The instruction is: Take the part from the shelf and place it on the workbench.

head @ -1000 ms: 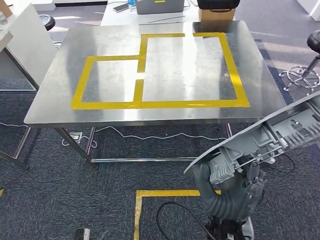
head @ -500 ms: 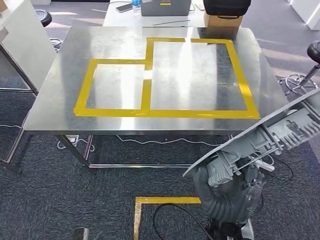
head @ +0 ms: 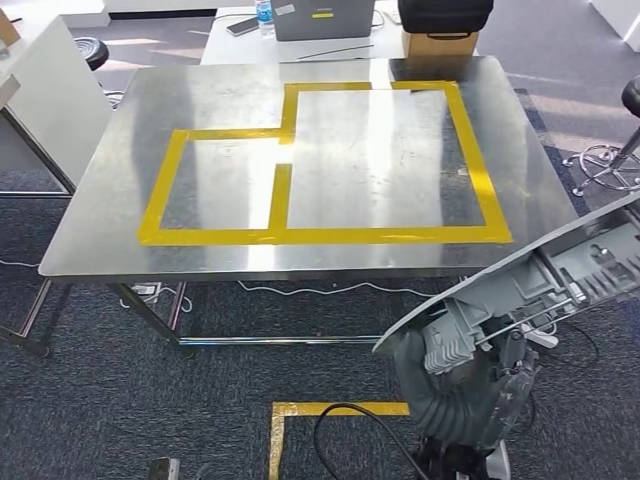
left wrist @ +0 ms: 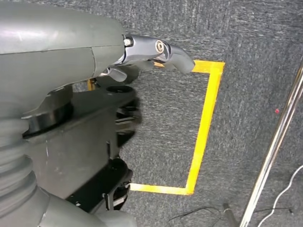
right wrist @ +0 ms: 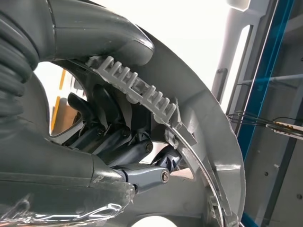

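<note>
A long grey plastic part (head: 528,275) with ribs on its underside hangs at the lower right of the head view, tilted up to the right, off the near right corner of the workbench. My right hand (head: 462,392) grips it from below at its lower end. In the right wrist view the dark fingers (right wrist: 118,142) curl around the part's (right wrist: 200,118) ribbed inner side. The steel workbench (head: 106,220) carries yellow tape rectangles (head: 281,190) and nothing else. My left hand (left wrist: 107,71) hangs over the carpet, thumb stretched out, holding nothing.
Yellow floor tape (head: 332,410) and a black cable (head: 355,425) lie on the carpet before the bench. A white table (head: 45,100) stands at the left, a stool base (head: 607,165) at the right. Behind the bench sit a laptop (head: 321,18) and a cardboard box (head: 436,42).
The whole picture has shifted: the camera moved, and the workbench now sits lower in the frame. The part stays in my right hand's grip.
</note>
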Robot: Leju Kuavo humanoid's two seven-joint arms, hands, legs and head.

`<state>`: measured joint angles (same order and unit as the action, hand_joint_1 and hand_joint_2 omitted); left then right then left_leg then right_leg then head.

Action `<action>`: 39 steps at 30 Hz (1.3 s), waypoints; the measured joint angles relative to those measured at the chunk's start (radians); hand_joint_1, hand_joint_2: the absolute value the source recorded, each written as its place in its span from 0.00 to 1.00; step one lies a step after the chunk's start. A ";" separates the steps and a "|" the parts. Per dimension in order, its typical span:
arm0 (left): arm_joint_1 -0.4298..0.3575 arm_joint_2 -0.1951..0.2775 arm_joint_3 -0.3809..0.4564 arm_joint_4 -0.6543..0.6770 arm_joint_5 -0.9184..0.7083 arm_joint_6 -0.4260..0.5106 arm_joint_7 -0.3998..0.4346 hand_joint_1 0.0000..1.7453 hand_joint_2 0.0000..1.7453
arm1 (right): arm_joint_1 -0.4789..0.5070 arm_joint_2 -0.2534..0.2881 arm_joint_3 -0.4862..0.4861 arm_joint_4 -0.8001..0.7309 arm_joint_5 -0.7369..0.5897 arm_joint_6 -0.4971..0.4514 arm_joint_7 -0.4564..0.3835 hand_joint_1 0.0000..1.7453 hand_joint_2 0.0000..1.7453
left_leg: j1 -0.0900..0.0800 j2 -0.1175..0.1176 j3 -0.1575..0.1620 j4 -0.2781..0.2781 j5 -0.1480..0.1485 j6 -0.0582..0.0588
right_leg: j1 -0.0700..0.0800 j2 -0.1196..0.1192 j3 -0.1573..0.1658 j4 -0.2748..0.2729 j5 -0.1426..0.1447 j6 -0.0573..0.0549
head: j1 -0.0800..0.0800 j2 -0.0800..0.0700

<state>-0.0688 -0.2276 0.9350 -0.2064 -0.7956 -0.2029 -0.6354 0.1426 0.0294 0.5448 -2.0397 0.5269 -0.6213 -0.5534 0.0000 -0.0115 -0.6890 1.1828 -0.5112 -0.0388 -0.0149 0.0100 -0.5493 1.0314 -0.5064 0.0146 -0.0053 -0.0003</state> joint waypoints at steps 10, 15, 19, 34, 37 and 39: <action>0.001 0.001 0.000 0.000 -0.010 0.042 0.049 0.00 1.00 | 0.001 0.000 0.005 -0.002 0.005 -0.003 0.000 1.00 1.00 | -0.003 0.001 0.024 -0.147 0.118 0.025 | 0.001 0.006 0.083 -0.014 -0.069 0.032 | -0.001 0.000; 0.000 -0.001 0.001 0.000 -0.011 0.086 0.073 0.00 1.00 | -0.002 -0.001 0.010 -0.008 0.012 -0.010 -0.001 1.00 1.00 | 0.002 0.001 0.049 -0.159 0.093 0.052 | 0.003 -0.003 0.013 0.135 -0.151 0.046 | 0.011 0.000; 0.004 -0.001 0.002 0.000 -0.011 0.091 0.077 0.00 1.00 | -0.001 -0.003 0.010 -0.008 0.013 -0.011 -0.001 1.00 1.00 | 0.000 -0.003 0.078 -0.159 0.069 0.055 | 0.006 -0.003 -0.102 0.258 -0.124 0.043 | 0.013 0.000; -0.001 -0.005 0.003 0.000 -0.011 0.093 0.079 0.00 1.00 | 0.001 -0.003 0.011 -0.008 0.013 -0.011 0.000 1.00 1.00 | 0.002 0.000 -0.039 0.098 -0.036 -0.005 | -0.001 -0.001 -0.023 0.007 0.027 0.007 | 0.001 0.000; -0.002 -0.005 0.003 0.000 -0.011 0.090 0.079 0.00 1.00 | 0.001 -0.003 0.011 -0.009 0.016 -0.014 0.000 1.00 1.00 | 0.004 0.001 0.040 -0.076 0.068 -0.004 | -0.001 0.001 -0.014 0.009 0.019 0.016 | -0.002 0.000; -0.004 -0.006 0.003 0.000 -0.011 0.084 0.079 0.00 1.00 | 0.001 -0.003 0.011 -0.010 0.020 -0.016 0.001 1.00 1.00 | 0.003 0.000 0.074 -0.152 0.082 0.004 | 0.003 0.003 -0.015 0.008 0.016 0.026 | -0.003 0.000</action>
<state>-0.0730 -0.2335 0.9384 -0.2060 -0.8068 -0.1191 -0.5561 0.1432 0.0262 0.5555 -2.0497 0.5474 -0.6374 -0.5521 0.0033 -0.0118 -0.6149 1.0312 -0.4290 -0.0346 -0.0122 0.0128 -0.5646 1.0398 -0.4909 0.0405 -0.0088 -0.0004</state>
